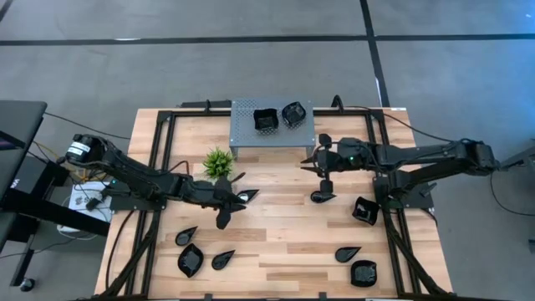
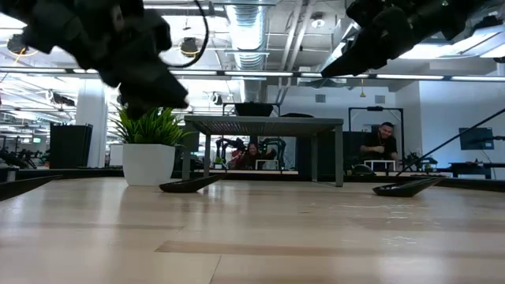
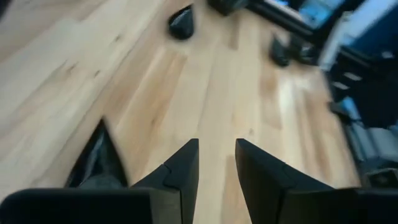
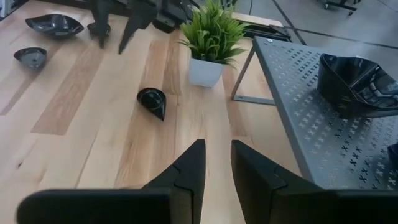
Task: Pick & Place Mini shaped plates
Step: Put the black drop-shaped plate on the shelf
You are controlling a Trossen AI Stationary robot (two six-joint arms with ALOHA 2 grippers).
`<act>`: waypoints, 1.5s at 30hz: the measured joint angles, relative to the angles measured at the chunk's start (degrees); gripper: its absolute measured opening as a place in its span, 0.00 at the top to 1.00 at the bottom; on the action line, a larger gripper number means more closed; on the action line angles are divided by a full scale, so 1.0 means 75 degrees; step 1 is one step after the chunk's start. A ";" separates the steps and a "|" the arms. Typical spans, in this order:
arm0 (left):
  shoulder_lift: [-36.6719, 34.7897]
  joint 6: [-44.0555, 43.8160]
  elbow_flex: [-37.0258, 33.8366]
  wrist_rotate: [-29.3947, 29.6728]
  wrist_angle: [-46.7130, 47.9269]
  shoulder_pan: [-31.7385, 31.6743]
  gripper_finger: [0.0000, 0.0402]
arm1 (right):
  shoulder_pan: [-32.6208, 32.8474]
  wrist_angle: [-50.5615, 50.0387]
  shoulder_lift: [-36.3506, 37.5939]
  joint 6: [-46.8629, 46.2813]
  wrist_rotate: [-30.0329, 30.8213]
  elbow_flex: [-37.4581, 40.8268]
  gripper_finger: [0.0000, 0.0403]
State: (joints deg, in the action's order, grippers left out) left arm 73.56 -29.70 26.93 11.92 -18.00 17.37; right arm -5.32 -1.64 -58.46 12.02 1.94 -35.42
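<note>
High view is showing small glossy black plates [image 1: 190, 260] lying scattered over the wooden table [image 1: 284, 242]. Two squarish ones with wavy rims are sitting side by side on the grey stand [image 1: 244, 134] at the far middle. A teardrop plate [image 1: 247, 196] is lying just right of the left gripper [image 1: 228, 201], near the plant [image 1: 219, 162]. Three more are lying at the near left: two leaf shapes and one squarish dish. On the right, a round-ended plate [image 1: 323, 197] is resting just near of the right gripper [image 1: 323, 160], a squarish one [image 1: 364, 211] is lying farther right, and a teardrop and another squarish dish are sitting at the near right.

The left gripper is hanging above the table at centre left, its fingers [image 3: 179, 174] standing slightly apart with bare wood showing between them, clamped on nothing. The right gripper is hanging just right of the stand's near edge, fingers [image 4: 186, 174] likewise parted by a narrow gap and holding nothing.

In the right wrist view the teardrop plate [image 4: 153, 101] is showing a deep bowl tapering to a point, its surface shining. The dish on the stand [image 4: 354, 84] is showing a rippled rim.
</note>
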 joint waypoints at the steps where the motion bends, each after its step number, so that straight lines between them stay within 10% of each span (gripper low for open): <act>1: 0.0003 -0.0125 -0.0074 0.0269 0.0003 0.0069 0.74 | -0.0011 0.0003 0.0000 -0.0006 -0.0001 0.0000 0.82; 11: 0.1734 -0.0440 0.0849 0.0052 -0.0699 0.0192 0.74 | -0.0011 0.0155 -0.0002 -0.0013 -0.0028 0.0000 0.82; 21: 0.2966 -0.0399 0.3333 0.0411 0.2855 -0.0525 0.74 | -0.0009 0.0163 -0.0003 -0.0010 -0.0030 0.0000 0.82; 45: 0.3487 0.0043 0.3327 0.0924 0.3960 -0.0757 0.76 | 0.0005 0.0174 -0.0003 0.0069 -0.0059 0.0000 0.82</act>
State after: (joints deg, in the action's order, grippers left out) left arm 99.71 -29.38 51.88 18.86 11.70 11.70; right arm -5.28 -0.34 -58.48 12.53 1.50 -35.42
